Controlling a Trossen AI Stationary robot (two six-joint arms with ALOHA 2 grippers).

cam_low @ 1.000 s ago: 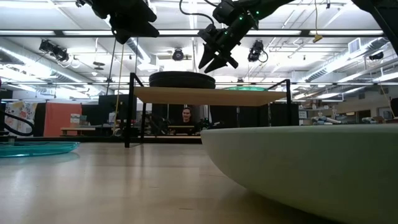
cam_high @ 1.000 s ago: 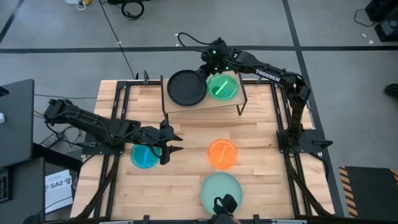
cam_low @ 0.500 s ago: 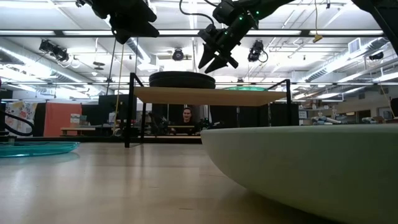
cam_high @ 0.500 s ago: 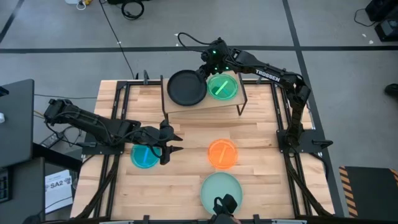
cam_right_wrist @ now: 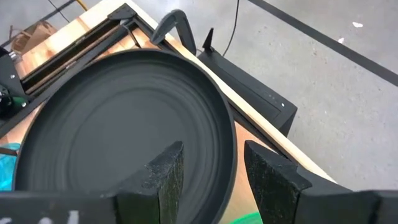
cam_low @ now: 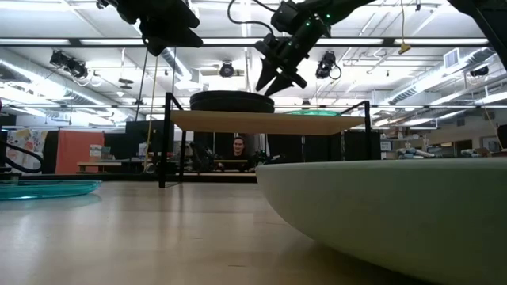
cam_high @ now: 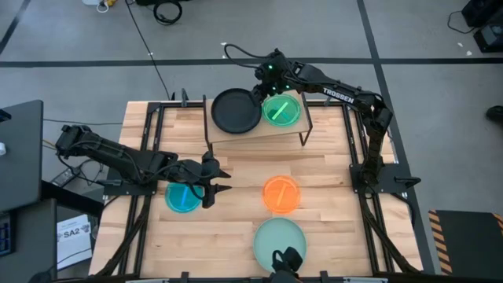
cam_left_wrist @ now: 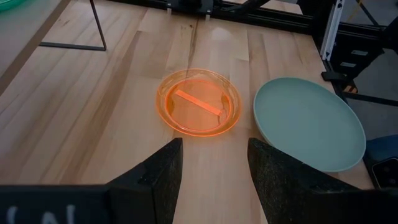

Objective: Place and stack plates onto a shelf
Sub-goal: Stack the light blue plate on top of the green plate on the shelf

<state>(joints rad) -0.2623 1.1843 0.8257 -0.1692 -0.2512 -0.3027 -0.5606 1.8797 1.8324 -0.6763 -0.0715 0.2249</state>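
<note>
The shelf [cam_high: 267, 132] stands near the table's far edge. On it rest a black plate [cam_high: 235, 111] and a translucent green plate [cam_high: 280, 109]. In the low view the dark plate [cam_low: 231, 100] looks thick. My right gripper [cam_high: 260, 92] hovers open above the shelf, its fingers on either side of the black plate's rim [cam_right_wrist: 229, 146] next to the green plate. My left gripper [cam_high: 217, 183] hangs open above the table beside the blue plate [cam_high: 183, 197]. The orange plate [cam_high: 280, 193] and the mint plate [cam_high: 279, 241] lie flat on the tabletop.
The shelf's thin black legs [cam_low: 165, 142] stand on the slatted tabletop [cam_high: 330, 169]. Black frame rails run along the table's left and right sides. The mint plate [cam_low: 380, 214] fills the near foreground of the low view. A person sits in the room beyond the shelf.
My right gripper has tipped slightly over the black plate's rim and stays open. Nothing else has moved.
</note>
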